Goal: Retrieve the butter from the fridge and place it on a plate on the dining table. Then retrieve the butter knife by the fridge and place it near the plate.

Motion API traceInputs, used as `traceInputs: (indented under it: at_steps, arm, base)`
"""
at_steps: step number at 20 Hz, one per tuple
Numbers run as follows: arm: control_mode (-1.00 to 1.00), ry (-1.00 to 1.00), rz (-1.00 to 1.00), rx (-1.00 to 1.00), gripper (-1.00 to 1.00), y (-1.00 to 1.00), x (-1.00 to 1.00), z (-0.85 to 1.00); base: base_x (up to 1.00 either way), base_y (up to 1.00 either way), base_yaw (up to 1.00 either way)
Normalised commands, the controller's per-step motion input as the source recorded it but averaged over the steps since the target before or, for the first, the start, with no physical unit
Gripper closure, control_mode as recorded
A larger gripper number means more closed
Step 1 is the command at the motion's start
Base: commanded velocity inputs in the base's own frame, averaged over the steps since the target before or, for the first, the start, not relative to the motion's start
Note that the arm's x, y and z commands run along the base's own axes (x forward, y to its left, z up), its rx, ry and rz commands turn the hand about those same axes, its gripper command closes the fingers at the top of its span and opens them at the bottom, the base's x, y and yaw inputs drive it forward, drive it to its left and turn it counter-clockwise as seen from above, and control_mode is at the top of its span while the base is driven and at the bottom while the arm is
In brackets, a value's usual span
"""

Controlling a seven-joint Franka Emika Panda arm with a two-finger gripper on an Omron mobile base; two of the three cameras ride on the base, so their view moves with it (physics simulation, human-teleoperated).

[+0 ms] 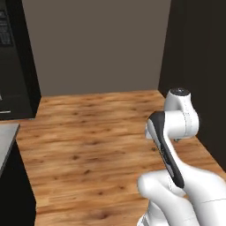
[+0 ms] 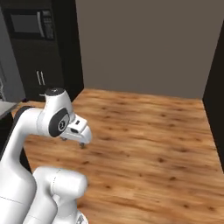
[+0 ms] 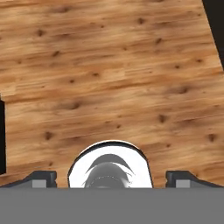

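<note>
Your gripper (image 3: 111,178) is spread wide, holding nothing, above wooden floor (image 3: 109,74); black cabinets (image 2: 39,48) stand at ten o'clock.

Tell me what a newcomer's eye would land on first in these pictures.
First the white arm, folded up in the foreground of both base views, its gripper pointing down with jaws wide and nothing between them. Next the wooden floor, warm orange-brown planks stretching to a plain grey wall behind. Last, the black cabinets at the left, with a built-in microwave high up.
</note>
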Motion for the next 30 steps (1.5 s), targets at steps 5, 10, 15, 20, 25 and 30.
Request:
traceInputs:
  at_steps: [5, 10, 15, 20, 25, 30]
  arm:
    - [1.0, 0.0, 0.0, 0.0, -1.0, 0.0, 0.0, 0.0]
    - [1.0, 0.0, 0.0, 0.0, -1.0, 0.0, 0.0, 0.0]
    - [1.0, 0.0, 0.0, 0.0, -1.0, 0.0, 0.0, 0.0]
    - [1.0, 0.0, 0.0, 0.0, -1.0, 0.0, 0.0, 0.0]
    - [1.0, 0.0, 0.0, 0.0, -1.0, 0.0, 0.0, 0.0]
    - [1.0, 0.0, 0.0, 0.0, -1.0, 0.0, 0.0, 0.0]
  base:
    - [1.0, -0.46, 0.51]
    - [1.0, -0.55, 0.55]
    - [1.0, -0.57, 0.6]
    - [1.0, -0.48, 0.67]
    - [0.88, -0.61, 0.67]
    - [0.71, -0.73, 0.66]
